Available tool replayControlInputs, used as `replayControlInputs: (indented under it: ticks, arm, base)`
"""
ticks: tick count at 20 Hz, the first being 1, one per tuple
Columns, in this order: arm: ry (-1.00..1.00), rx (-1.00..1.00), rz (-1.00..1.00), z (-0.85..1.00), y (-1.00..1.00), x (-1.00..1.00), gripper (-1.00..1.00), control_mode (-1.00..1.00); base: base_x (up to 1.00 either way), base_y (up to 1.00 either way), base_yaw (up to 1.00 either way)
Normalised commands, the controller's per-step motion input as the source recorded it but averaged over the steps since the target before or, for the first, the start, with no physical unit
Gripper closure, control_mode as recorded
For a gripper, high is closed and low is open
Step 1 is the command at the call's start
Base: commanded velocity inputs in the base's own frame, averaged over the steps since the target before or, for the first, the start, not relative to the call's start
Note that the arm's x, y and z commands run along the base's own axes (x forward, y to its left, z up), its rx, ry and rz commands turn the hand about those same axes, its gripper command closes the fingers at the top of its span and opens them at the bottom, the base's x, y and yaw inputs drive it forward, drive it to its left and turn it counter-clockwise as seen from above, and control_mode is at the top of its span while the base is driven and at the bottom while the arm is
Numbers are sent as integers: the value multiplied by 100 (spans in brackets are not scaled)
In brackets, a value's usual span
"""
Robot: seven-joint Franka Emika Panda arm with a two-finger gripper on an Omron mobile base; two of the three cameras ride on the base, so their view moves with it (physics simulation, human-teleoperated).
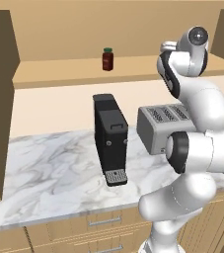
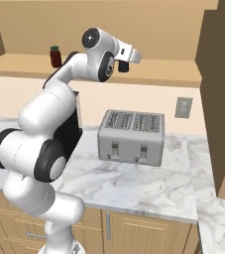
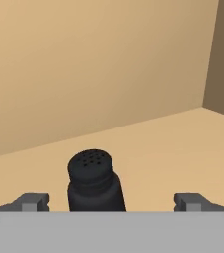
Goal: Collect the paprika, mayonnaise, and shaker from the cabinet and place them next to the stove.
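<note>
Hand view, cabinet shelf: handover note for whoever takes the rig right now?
End effector: open, holding nothing, raised to the cabinet shelf; in the hand view its fingertips stand on either side of the shaker, not touching it.
Shaker: upright on the shelf, right in front of the end effector.
Paprika: upright on the same shelf, further left, untouched.
Mayonnaise and stove: can't place them from these views.
Done: nothing confirmed as delivered.
Left: close on the shaker, carry it to beside the stove, then fetch the paprika and locate the mayonnaise.
</note>
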Motion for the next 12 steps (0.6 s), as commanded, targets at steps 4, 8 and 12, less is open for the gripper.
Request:
replayControlInputs:
  ticks: [4, 8, 12]
  arm:
    - [0, 0, 0, 0, 0, 9, -100, -100]
    - [0, 0, 2, -5, 10, 13, -100, -100]
    - [0, 0, 3, -4, 0, 13, -100, -100]
  base:
    - [0, 0, 0]
    - [0, 0, 0]
    - [0, 0, 0]
